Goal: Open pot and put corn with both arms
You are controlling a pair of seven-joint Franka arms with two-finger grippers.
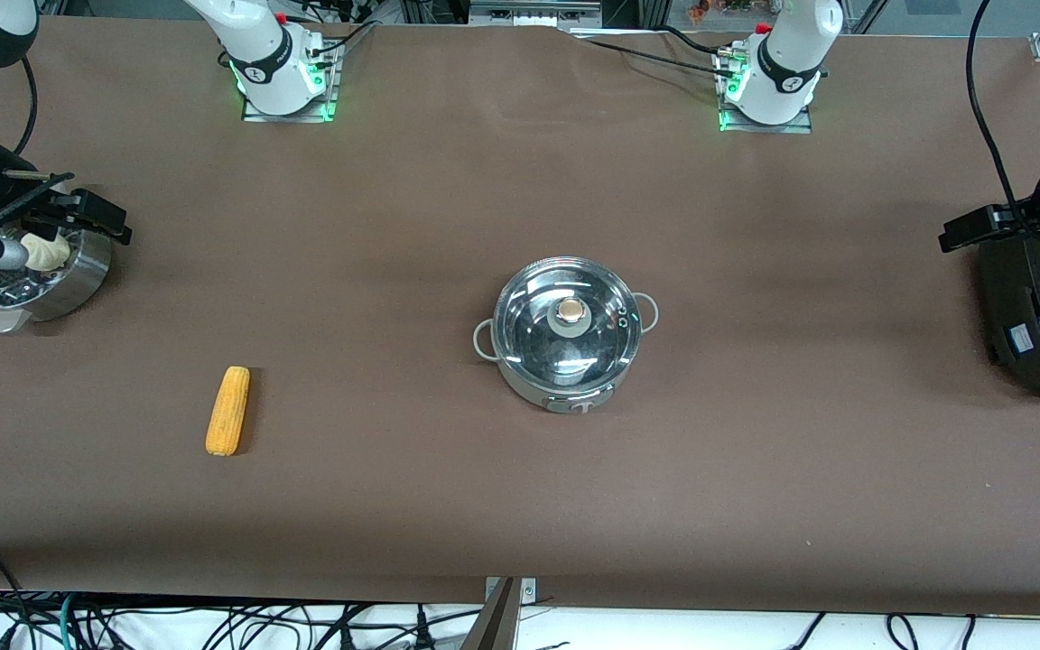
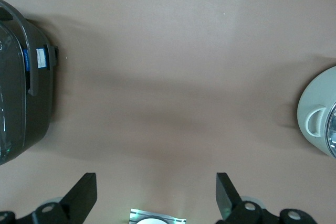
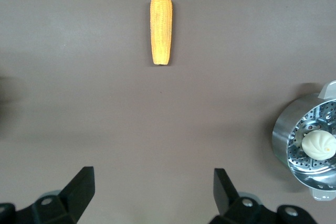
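Pot (image 1: 567,341): mid-desk, glass lid (image 1: 567,316) on; lid likely smooth and fragile, so grip its tan knob (image 1: 571,312).
Corn cob (image 1: 227,410): at the pot's 8 o'clock, toward the right arm's end; probably light, stiff, bumpy; pinch it mid-length.
Left hand (image 2: 155,195): fingers apart, waiting beside the black cooker (image 1: 1039,311).
Right hand (image 3: 152,192): fingers apart, above bare desk (image 3: 157,124) beside the steamer bowl (image 3: 310,148).

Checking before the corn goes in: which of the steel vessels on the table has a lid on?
The pot mid-table: a glass lid with a tan knob covers it. The steamer bowl at the right arm's end is open, holding a white bun.
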